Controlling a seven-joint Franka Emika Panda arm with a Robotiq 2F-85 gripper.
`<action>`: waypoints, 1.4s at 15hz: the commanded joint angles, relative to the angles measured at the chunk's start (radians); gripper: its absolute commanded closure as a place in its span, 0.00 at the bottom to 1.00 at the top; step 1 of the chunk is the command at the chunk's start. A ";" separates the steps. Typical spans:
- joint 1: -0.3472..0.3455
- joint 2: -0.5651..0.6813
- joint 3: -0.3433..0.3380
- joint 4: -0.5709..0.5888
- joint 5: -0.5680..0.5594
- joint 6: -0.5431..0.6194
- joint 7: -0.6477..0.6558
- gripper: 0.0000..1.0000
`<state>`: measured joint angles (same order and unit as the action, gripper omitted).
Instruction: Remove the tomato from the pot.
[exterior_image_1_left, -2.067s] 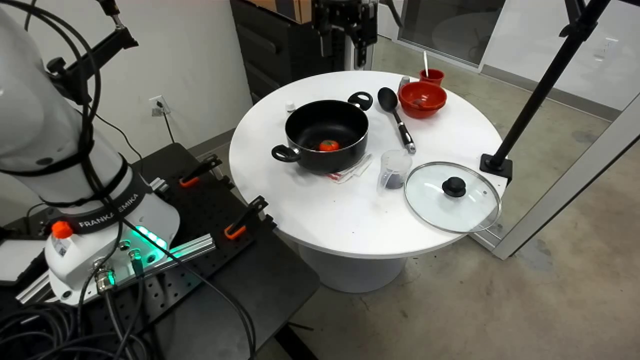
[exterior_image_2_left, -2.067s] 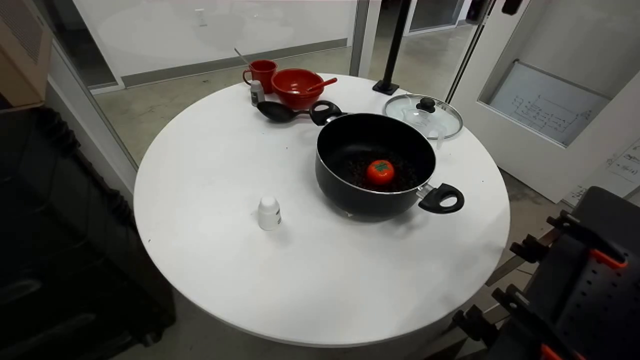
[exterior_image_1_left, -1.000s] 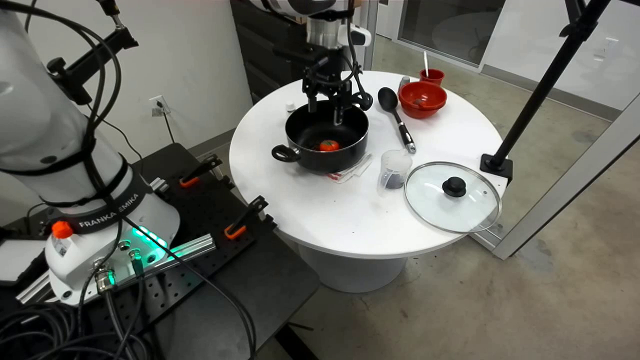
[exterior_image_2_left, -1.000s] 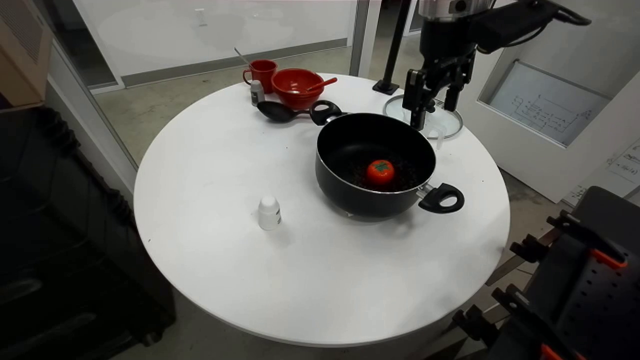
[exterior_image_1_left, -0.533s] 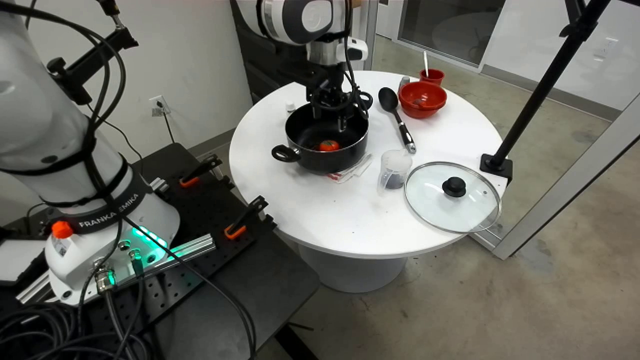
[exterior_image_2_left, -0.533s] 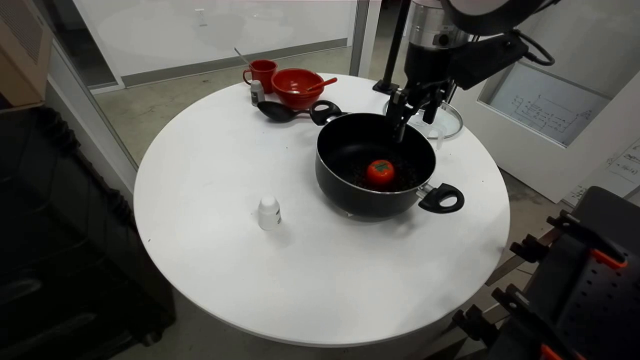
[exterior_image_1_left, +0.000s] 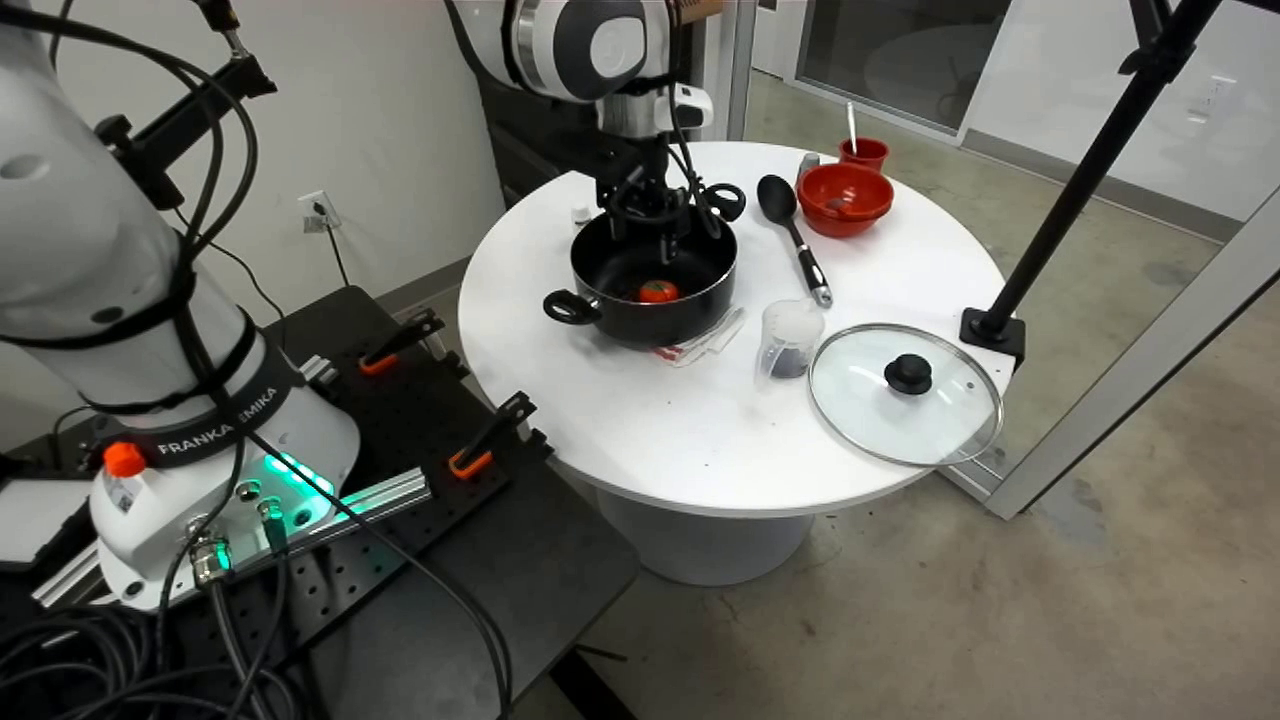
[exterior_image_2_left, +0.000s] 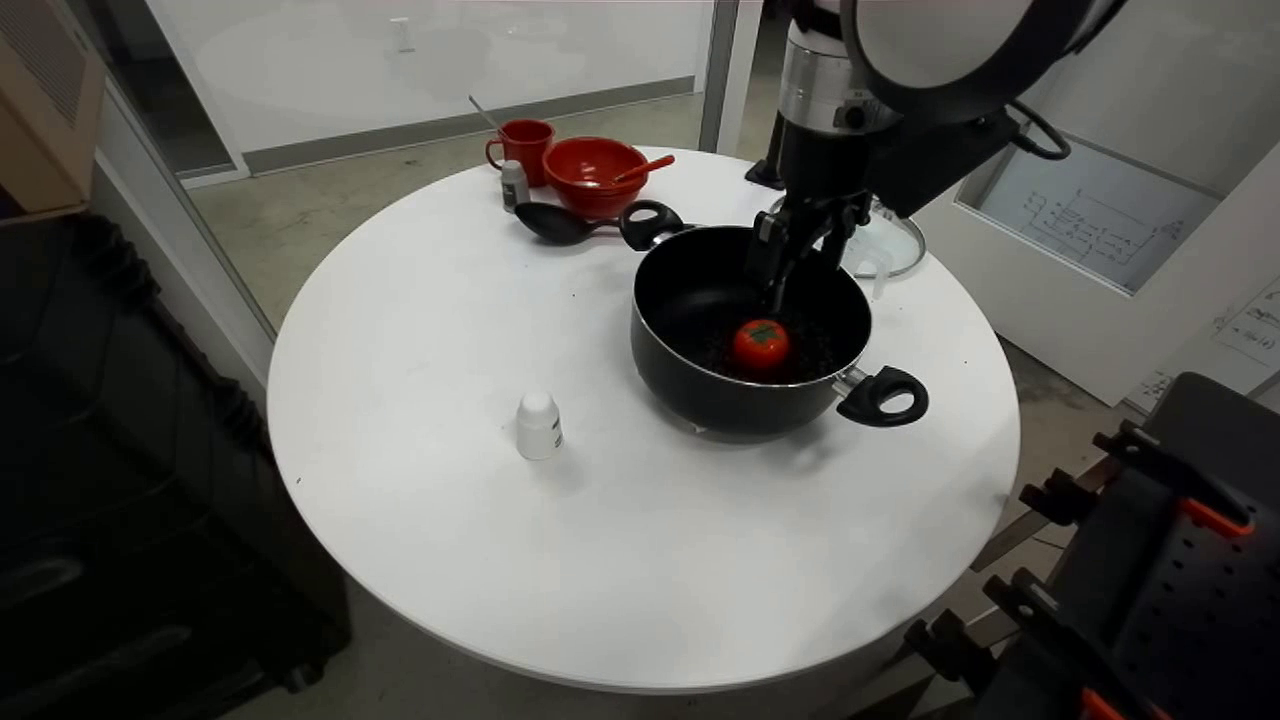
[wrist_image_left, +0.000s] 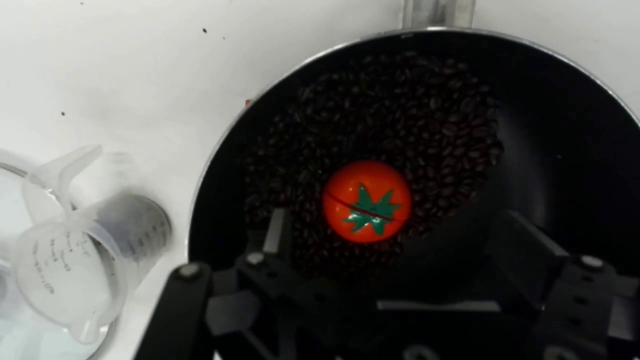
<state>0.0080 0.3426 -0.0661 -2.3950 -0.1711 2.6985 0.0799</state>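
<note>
1. Partly hidden by the gripper (wrist_image_left: 395, 220) at six o'clock, the pot (wrist_image_left: 560, 125) is also cut off at three in the wrist view.
2. In an exterior view the gripper covers part of the lid (exterior_image_2_left: 900, 236).
3. The gripper's fingers (wrist_image_left: 276, 232) stand spread, the tomato (wrist_image_left: 367, 197) below them, apart from both.
4. Seen from the wrist, beans (wrist_image_left: 440, 125) bank toward eleven o'clock inside the pot, the tomato among them.
5. There, the cup (wrist_image_left: 135, 230) outside at nine o'clock is dark low down; whether from contents, I cannot tell.

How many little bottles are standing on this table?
2: a white bottle, apart from the black pot, and a grey bottle beside the red mug. No others show in any view.
</note>
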 joint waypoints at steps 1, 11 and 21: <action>0.023 0.051 -0.016 0.041 -0.010 0.006 0.017 0.00; 0.006 0.162 -0.018 0.118 0.010 -0.004 -0.011 0.00; -0.004 0.239 0.001 0.185 0.031 -0.016 -0.032 0.00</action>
<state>0.0106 0.5550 -0.0740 -2.2522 -0.1659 2.6976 0.0756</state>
